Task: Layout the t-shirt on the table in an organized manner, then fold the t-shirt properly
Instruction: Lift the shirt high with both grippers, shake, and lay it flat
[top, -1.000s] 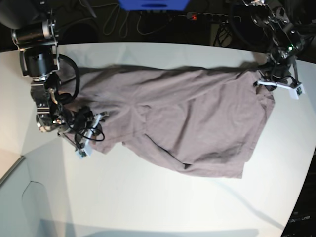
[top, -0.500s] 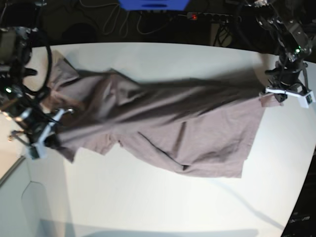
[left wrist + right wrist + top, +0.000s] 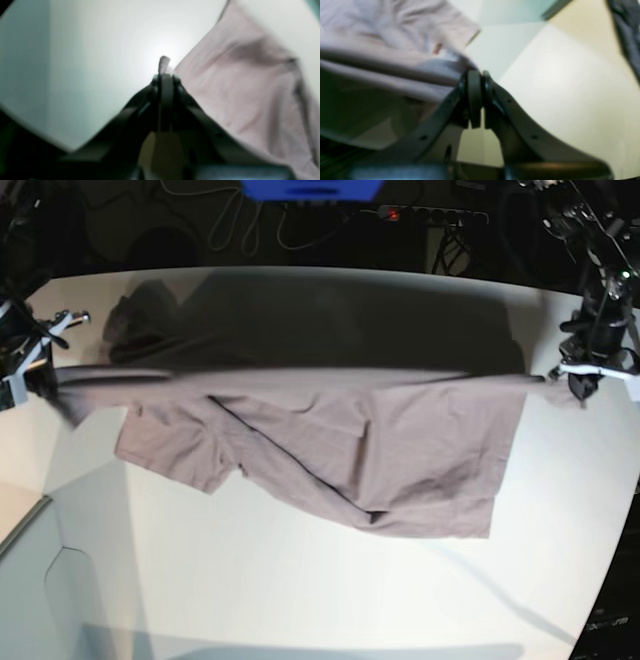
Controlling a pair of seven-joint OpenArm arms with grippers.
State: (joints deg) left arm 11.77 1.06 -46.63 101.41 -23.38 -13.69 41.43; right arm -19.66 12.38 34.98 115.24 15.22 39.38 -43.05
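Observation:
The mauve-brown t-shirt [image 3: 380, 460] is stretched in a taut line across the white table [image 3: 300, 600]. Its upper edge is raised and its lower part lies wrinkled on the tabletop. In the base view my right gripper [image 3: 45, 375] holds the shirt's left end and my left gripper [image 3: 568, 378] holds its right end. The left wrist view shows my left gripper [image 3: 163, 72] shut on a small tuft of t-shirt [image 3: 237, 87], over the table [image 3: 87, 62]. In the right wrist view my right gripper [image 3: 477, 75] is shut on the t-shirt [image 3: 395, 37], which bunches toward the jaws.
A broad dark shadow [image 3: 330, 320] of the raised cloth falls on the far part of the table. Behind the table are a blue object [image 3: 310, 188], a power strip [image 3: 420, 215] and cables. The table's left edge [image 3: 25, 525] drops to a lower surface.
Both grippers have moved apart and upward, the right one far to the base view's left. The shirt's upper edge has gone from lying slack to a lifted, tight line.

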